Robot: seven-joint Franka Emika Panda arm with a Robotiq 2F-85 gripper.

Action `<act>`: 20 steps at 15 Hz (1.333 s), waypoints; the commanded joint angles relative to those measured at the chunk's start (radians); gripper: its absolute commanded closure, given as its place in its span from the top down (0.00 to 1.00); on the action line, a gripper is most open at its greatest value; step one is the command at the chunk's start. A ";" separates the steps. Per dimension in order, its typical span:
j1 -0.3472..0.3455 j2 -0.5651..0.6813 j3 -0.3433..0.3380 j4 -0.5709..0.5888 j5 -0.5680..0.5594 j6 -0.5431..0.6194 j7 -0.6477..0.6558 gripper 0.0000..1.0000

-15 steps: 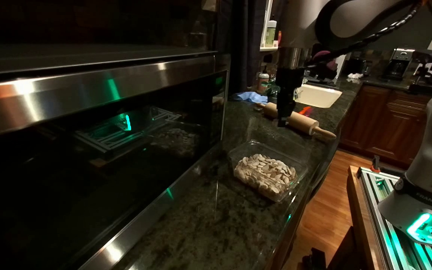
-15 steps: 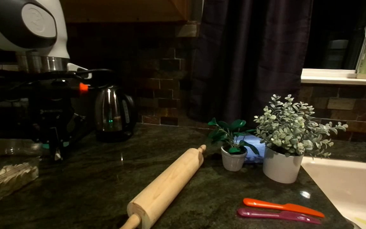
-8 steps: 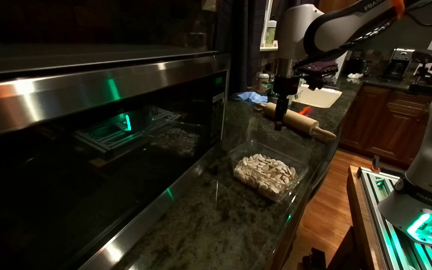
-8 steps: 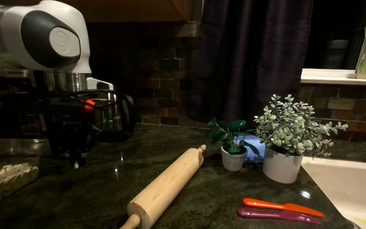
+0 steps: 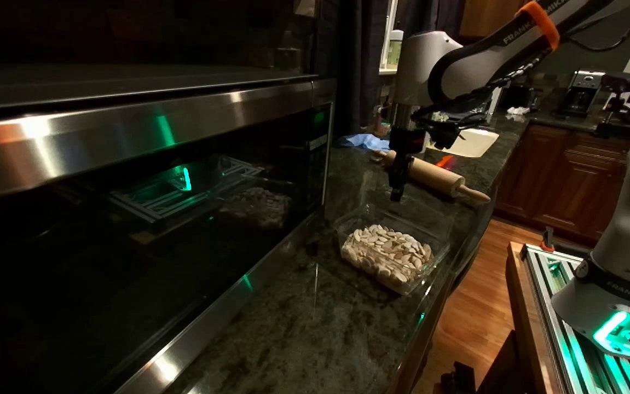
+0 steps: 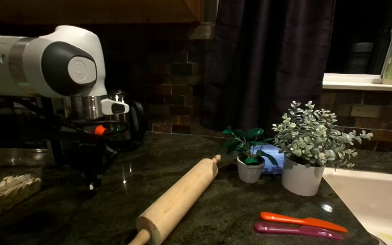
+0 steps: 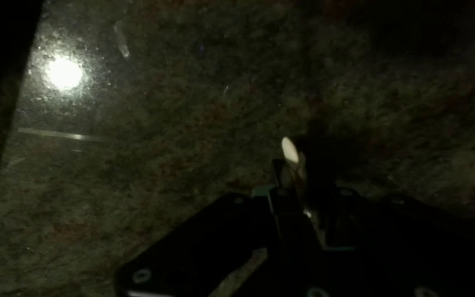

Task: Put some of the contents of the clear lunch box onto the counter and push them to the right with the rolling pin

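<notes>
The clear lunch box (image 5: 366,210) stands on the dark speckled counter (image 5: 282,339), holding a heap of pale flat contents (image 5: 388,251). At the left edge of an exterior view, the lunch box (image 6: 29,165) and contents (image 6: 5,190) are partly cut off. My gripper (image 5: 396,196) hangs low over the counter, between the lunch box and the rolling pin (image 5: 438,178). In the wrist view the gripper (image 7: 297,175) is shut on a few pale pieces of the contents (image 7: 290,149); the brightest sticks out past the fingertips. The rolling pin (image 6: 178,200) lies right of the gripper (image 6: 92,185).
A microwave (image 5: 128,219) runs along the counter's back. A steel kettle (image 6: 124,119) is behind the gripper. A small plant (image 6: 250,170), a larger potted plant (image 6: 303,180), orange (image 6: 301,219) and purple (image 6: 298,230) knives and a white sink (image 6: 379,200) are beyond the rolling pin.
The gripper has come down toward the counter, moving right, away from the lunch box, in an exterior view. A pale piece stays at its tips. The lunch box and rolling pin have not moved.
</notes>
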 commanded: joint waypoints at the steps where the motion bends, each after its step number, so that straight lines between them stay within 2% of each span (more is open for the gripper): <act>1: -0.012 0.031 0.001 -0.001 -0.021 0.027 0.050 0.04; 9: -0.038 0.034 -0.007 -0.012 -0.043 0.049 0.125 0.04; 10: -0.041 0.030 -0.007 -0.014 -0.048 0.047 0.138 0.33; 18: -0.042 -0.070 0.016 -0.063 -0.142 -0.003 0.279 0.92; 19: -0.043 -0.091 0.021 -0.073 -0.155 -0.015 0.297 0.98; 20: -0.044 -0.107 0.024 -0.081 -0.162 -0.025 0.308 1.00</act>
